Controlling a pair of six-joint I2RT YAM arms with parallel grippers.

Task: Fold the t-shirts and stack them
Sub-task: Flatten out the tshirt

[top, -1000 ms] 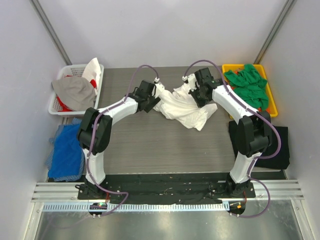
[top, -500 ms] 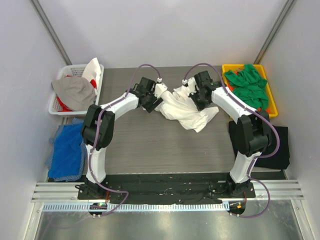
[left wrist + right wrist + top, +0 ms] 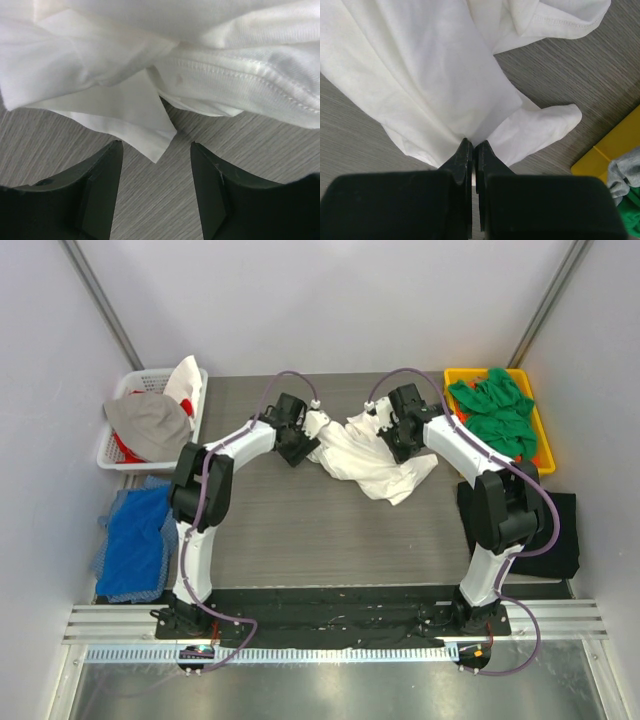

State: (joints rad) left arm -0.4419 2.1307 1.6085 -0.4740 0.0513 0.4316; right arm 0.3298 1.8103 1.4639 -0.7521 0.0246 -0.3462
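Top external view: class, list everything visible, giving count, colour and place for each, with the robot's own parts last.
table: one, grey wood-grain, centre
white t-shirt: one, white, crumpled on the far half
yellow bin: one, yellow, far right
green t-shirts: heap, count unclear, bright green, in the bin
black t-shirt: one, black, flat, right side
white basket: one, white, far left
grey cloth: one, grey, in the basket
blue cloth: one, blue, left side
left gripper: one, black, open at the shirt's edge
right gripper: one, black, shut on the shirt

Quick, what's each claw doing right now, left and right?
Left claw: open, white t-shirt corner between fingers.
Right claw: closed on the white t-shirt.
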